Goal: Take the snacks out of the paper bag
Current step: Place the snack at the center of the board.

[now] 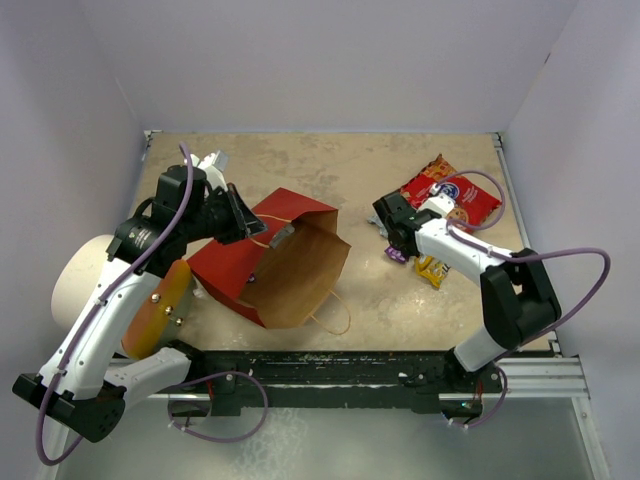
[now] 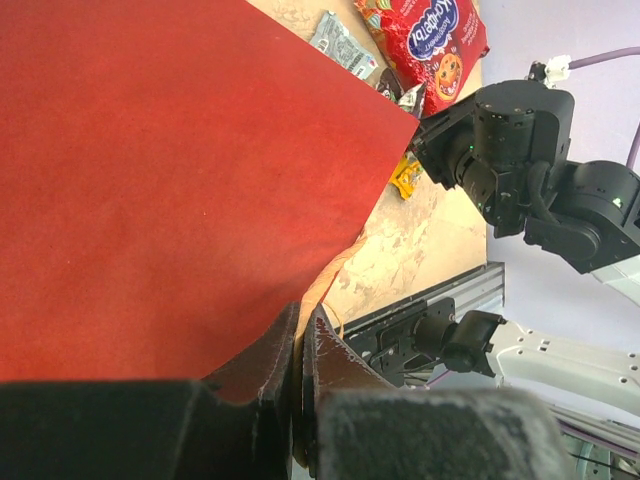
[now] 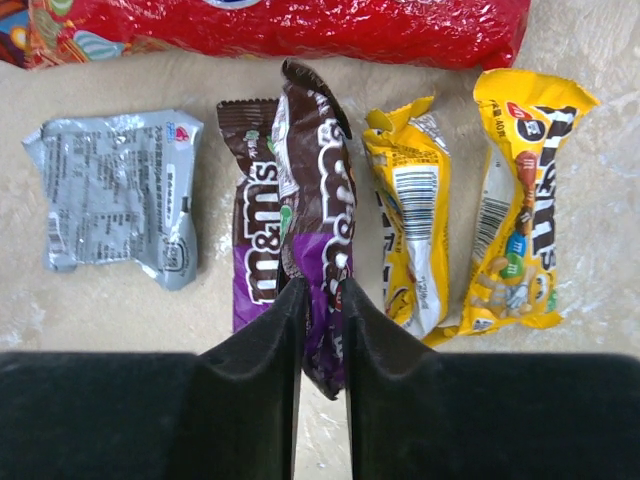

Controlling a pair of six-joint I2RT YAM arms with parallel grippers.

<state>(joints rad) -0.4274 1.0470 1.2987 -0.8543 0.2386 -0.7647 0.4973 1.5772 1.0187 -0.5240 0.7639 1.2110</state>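
The paper bag [image 1: 300, 275] lies on its side at the table's middle left, red face [image 2: 180, 170] outward and brown inside showing. My left gripper [image 1: 250, 225] [image 2: 300, 322] is shut on the bag's cord handle. A small grey thing [image 1: 283, 236] shows inside the bag's mouth. My right gripper [image 1: 395, 238] [image 3: 322, 292] is shut on a purple packet [image 3: 322, 190], low over the table. Beside it lie another purple packet [image 3: 255, 240], a silver-grey packet [image 3: 115, 205], two yellow packets [image 3: 410, 230] [image 3: 520, 210] and the red cookie bag [image 1: 455, 195] [image 3: 300, 25].
A white cylinder [image 1: 85, 280] with an orange end [image 1: 155, 310] lies at the left, against my left arm. Pale walls close the table on three sides. A black rail [image 1: 330, 365] with the arm bases runs along the near edge.
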